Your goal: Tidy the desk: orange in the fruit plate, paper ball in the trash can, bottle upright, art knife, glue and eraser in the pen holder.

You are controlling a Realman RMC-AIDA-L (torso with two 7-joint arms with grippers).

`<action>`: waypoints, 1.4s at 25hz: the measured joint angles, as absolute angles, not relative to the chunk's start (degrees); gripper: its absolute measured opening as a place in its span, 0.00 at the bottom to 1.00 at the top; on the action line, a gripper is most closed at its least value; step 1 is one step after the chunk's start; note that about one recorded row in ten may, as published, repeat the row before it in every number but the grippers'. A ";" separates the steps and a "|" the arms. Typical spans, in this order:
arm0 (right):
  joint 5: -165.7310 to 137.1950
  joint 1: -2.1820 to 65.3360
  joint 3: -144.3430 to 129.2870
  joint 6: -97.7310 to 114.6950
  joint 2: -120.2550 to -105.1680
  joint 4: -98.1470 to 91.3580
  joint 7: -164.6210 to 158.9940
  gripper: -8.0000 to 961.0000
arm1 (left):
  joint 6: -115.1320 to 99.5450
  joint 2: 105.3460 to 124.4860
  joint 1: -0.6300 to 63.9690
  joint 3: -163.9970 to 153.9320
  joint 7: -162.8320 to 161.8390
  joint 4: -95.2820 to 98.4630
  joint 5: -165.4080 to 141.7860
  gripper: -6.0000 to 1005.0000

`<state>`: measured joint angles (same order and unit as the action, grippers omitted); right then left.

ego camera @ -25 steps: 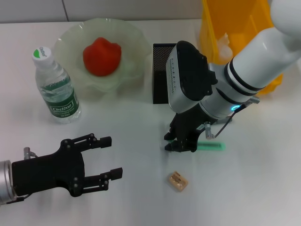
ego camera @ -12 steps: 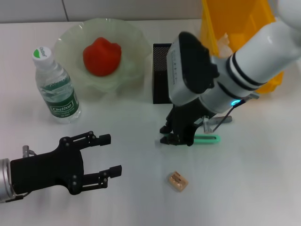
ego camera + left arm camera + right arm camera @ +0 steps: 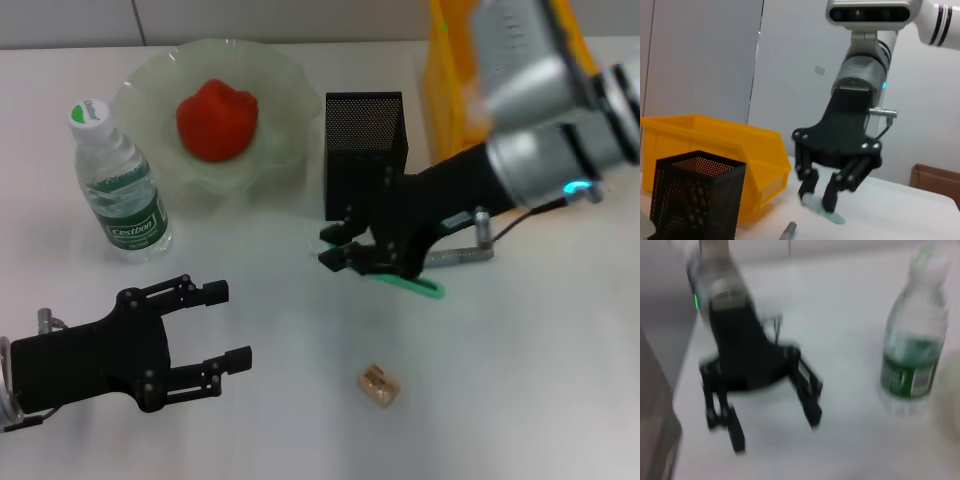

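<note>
My right gripper [image 3: 338, 249] is shut on the green art knife [image 3: 408, 285] and holds it tilted just above the table, in front of the black mesh pen holder [image 3: 365, 130]. The left wrist view shows this gripper [image 3: 816, 196] with the knife's green tip [image 3: 834, 218] below its fingers. A grey stick [image 3: 458, 254] lies beside the right arm. The tan eraser [image 3: 379, 386] lies on the table nearer me. My left gripper [image 3: 232, 323] is open and empty at the lower left. The bottle [image 3: 118, 185] stands upright. The orange [image 3: 215, 120] sits in the fruit plate [image 3: 150, 90].
A yellow bin [image 3: 455, 90] stands behind the right arm, to the right of the pen holder. The right wrist view shows my open left gripper [image 3: 775, 432] and the bottle [image 3: 915, 340]. The white table stretches between the two grippers.
My right gripper has lifted the art knife off the table, moved it left and toward the pen holder, and the wrist has turned. The left gripper barely shifted.
</note>
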<state>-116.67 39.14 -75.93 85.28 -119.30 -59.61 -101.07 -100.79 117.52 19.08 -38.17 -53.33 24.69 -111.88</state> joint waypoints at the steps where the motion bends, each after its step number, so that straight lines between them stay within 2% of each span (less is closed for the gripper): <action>1: -112.79 37.26 -73.25 85.94 -119.27 -58.34 -98.20 0.19 | -100.79 117.52 19.08 -38.17 -53.33 24.69 -111.88 0.78; 6: -101.11 33.99 -68.43 85.69 -119.27 -50.33 -89.95 0.19 | -101.69 117.50 18.79 -36.85 -53.53 24.69 -111.88 0.78; 16: -82.63 34.59 -58.98 85.36 -119.18 -26.81 -80.56 0.19 | -102.56 118.03 18.42 -33.58 -53.69 24.66 -111.79 0.78; 30: -59.66 34.19 -58.89 78.43 -119.20 -19.31 -91.28 0.19 | -102.61 118.28 18.68 -33.30 -52.04 23.11 -111.78 0.78; 35: -58.28 36.42 -58.88 72.33 -119.38 -19.03 -88.25 0.19 | -102.88 118.38 18.71 -33.39 -51.40 23.04 -111.79 0.78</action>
<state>-58.28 36.42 -58.88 72.33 -119.38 -19.03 -88.25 -102.88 118.38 18.71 -33.39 -51.40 23.04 -111.79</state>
